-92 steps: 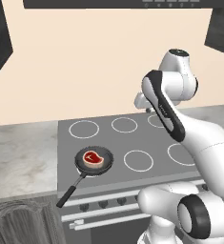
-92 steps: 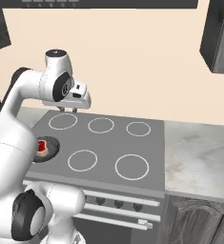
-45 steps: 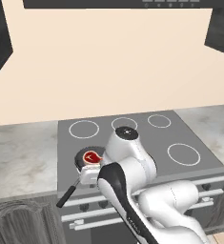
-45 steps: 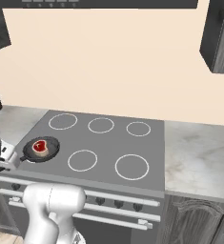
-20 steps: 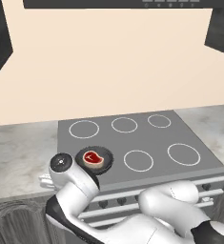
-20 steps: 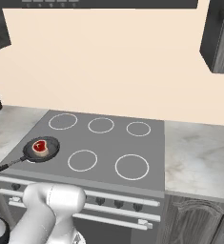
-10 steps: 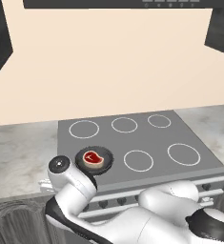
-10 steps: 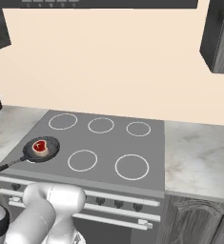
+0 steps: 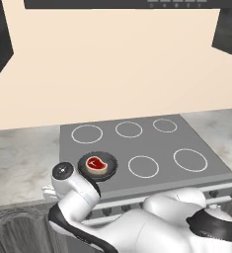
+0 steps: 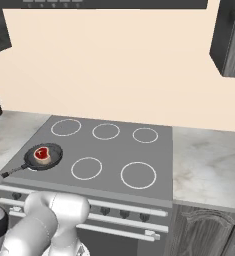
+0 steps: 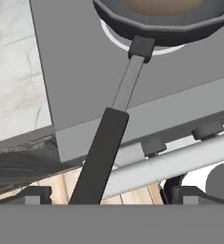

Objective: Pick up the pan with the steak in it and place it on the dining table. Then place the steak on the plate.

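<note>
Even, bright, flat rendered light with no glare. Shadows are faint and soft. Both base views look slightly soft; the hand view is sharper.

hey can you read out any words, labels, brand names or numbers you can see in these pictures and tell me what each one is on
No readable text anywhere.
Range hood: a row of small pale marks at its front edge, too small to read.
Stove: white burner rings and plain dark knobs, no lettering.
Pan and steak: no label or brand.

My black pan (image 9: 98, 167) holds a red steak (image 9: 95, 164) with a pale rim; the stove (image 9: 152, 148) is grey with white rings, the bench (image 10: 209, 165) grey-white marbled.
</note>
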Robot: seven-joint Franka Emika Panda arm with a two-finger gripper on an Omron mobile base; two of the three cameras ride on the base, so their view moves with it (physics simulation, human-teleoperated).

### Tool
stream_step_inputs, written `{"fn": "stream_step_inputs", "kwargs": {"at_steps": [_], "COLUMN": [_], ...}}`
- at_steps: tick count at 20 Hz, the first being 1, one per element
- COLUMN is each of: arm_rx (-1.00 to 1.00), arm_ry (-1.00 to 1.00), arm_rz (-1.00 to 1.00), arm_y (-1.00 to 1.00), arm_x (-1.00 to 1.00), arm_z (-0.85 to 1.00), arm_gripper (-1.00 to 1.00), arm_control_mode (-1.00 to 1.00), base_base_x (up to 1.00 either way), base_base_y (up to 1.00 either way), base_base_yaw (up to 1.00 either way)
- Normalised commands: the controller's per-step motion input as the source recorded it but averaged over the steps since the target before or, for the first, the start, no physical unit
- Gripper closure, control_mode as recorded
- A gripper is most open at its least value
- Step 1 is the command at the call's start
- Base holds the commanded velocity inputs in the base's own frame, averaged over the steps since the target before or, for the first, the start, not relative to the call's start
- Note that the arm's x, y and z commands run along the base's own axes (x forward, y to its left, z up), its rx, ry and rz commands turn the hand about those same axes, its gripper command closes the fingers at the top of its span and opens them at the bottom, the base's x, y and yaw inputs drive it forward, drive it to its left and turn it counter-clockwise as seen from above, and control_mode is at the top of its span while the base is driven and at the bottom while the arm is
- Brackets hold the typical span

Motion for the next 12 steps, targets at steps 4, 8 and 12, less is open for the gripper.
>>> {"fn": "stream_step_inputs", "kwargs": {"at_steps": [4,8,12], "arm_rx": [0.00,0.02,0.01], "arm_ry": [0.02,0.03,0.02], "arm_rz": [-0.01,-0.02,-0.02], "arm_y": [0.00,0.00,0.00], "arm_x": [0.17,0.17,0.21], "arm_z": [-0.16,-0.19,-0.21], "arm_gripper": [-1.00,-1.00,-1.00], "arm_control_mode": [-1.00,-1.00,-1.00], "base_base_x": [0.00,0.00,0.00], "base_base_y": [0.00,0.00,0.00], "base_base_yaw": [0.00,0.00,0.00]}}
